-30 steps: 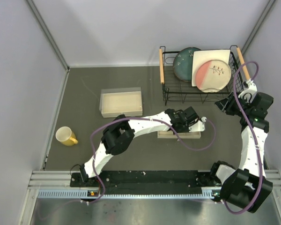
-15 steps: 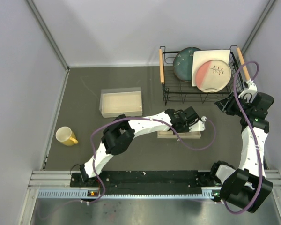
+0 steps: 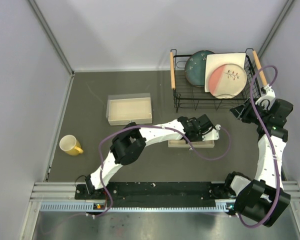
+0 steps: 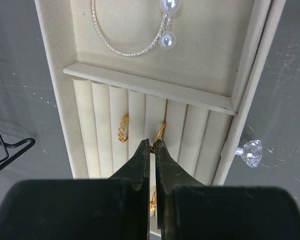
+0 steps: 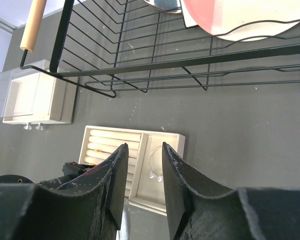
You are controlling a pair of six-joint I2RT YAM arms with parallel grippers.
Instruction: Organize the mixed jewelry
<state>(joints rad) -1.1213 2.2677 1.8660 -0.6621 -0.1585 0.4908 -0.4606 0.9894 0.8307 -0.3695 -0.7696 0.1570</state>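
Observation:
The beige slotted tray [image 4: 87, 115] lies under my left gripper [image 4: 153, 142], and it also shows in the top view [image 3: 176, 144] and the right wrist view [image 5: 140, 134]. My left gripper [image 3: 209, 131] is shut on a gold ring [image 4: 161, 131] that stands in a slot between the rolls. A second gold ring [image 4: 122, 128] sits two slots to the left. A thin silver bracelet hoop [image 4: 121, 47] with pearl ends lies in the tray's open compartment. My right gripper [image 5: 144, 146] is open and empty, held high by the dish rack's right end [image 3: 238, 112].
A black wire dish rack [image 3: 180, 95] with plates stands at the back right. A clear-lidded beige box [image 3: 129, 110] sits left of centre. A yellow cup [image 3: 70, 145] is at the far left. A crystal knob [image 4: 250, 149] sticks out of the tray's side.
The left arm's elbow has shifted slightly. Its gripper stays over the tray. The right arm has not moved.

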